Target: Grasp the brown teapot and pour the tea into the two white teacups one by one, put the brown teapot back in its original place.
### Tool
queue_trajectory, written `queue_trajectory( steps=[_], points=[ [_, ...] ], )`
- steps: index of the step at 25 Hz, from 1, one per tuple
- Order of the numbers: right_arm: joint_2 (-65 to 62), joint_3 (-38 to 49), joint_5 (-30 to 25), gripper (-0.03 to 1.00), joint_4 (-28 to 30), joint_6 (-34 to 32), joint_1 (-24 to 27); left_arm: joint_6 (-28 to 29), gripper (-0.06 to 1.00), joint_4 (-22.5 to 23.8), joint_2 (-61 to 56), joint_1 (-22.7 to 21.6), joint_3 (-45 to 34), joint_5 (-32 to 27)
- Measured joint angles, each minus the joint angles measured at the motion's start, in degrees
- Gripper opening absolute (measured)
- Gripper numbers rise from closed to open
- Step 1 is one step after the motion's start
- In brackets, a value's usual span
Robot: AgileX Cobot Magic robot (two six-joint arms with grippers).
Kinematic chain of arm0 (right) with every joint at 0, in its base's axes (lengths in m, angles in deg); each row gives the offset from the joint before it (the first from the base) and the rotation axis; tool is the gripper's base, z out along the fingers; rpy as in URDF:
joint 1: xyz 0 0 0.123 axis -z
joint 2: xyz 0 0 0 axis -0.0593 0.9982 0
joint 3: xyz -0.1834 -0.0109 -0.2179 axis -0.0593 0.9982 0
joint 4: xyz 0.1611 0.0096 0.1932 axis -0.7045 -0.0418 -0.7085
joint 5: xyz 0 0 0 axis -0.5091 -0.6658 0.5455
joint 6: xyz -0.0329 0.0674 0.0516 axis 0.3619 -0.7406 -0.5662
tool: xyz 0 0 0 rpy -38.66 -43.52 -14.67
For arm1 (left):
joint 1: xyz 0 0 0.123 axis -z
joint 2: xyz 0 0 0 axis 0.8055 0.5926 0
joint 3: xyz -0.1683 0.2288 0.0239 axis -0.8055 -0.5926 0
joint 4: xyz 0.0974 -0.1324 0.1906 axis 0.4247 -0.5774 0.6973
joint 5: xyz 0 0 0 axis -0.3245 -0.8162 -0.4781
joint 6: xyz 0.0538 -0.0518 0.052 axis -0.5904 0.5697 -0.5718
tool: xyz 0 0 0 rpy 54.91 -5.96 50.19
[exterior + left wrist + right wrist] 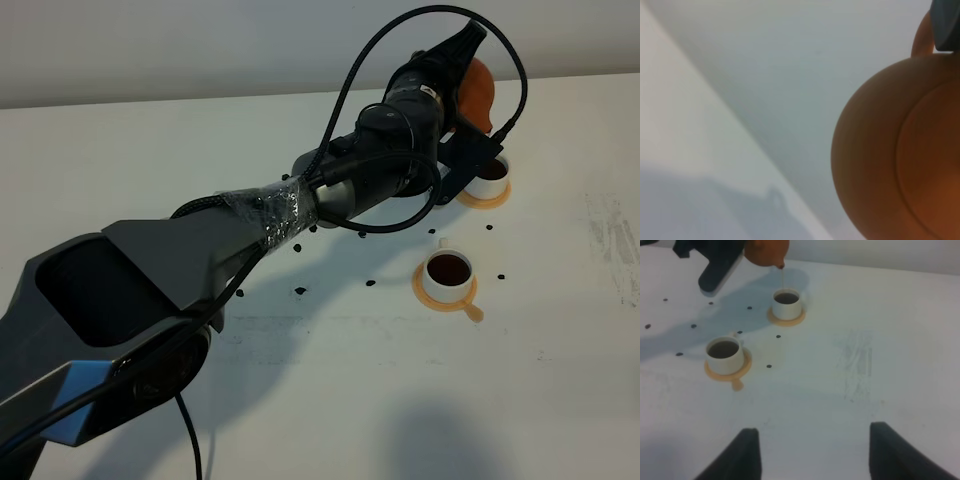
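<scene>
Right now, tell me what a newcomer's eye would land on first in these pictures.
The left arm's tool holds the orange-brown teapot tipped above the far teacup, a thin stream of tea falling from the spout into it. Nearer the camera, the other teacup already holds dark tea on its orange saucer. Small dark specks dot the white table around both cups.

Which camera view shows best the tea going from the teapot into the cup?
The right wrist view: a thin stream falls from the teapot into the far cup. In the exterior high view the left arm hides the spout and part of that cup. The left wrist view shows only the pot's body, close up.
</scene>
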Motion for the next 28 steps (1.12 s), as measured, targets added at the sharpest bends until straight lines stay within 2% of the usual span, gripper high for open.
queue_trajectory(
  steps=[7,14,20,23,26,28],
  points=[
    [0.00,0.00,0.00,0.47,0.00,0.00,0.00,0.02,0.12,-13.08,0.00,-1.05,0.00,-2.73],
    [0.00,0.00,0.00,0.47,0.00,0.00,0.00,0.22,0.12,-28.04,-3.37,-3.08,0.00,-9.59],
    [0.00,0.00,0.00,0.47,0.00,0.00,0.00,1.45,0.12,-46.87,-7.81,-5.07,0.05,-18.54],
    [0.00,0.00,0.00,0.47,0.00,0.00,0.00,3.07,0.12,-53.99,-8.18,-5.76,0.05,-24.55],
    [0.00,0.00,0.00,0.47,0.00,0.00,0.00,6.48,0.12,-58.52,-8.18,-6.54,0.05,-29.39],
    [0.00,0.00,0.00,0.47,0.00,0.00,0.00,10.37,0.12,-59.08,-8.18,-6.80,0.05,-30.89]
  ],
)
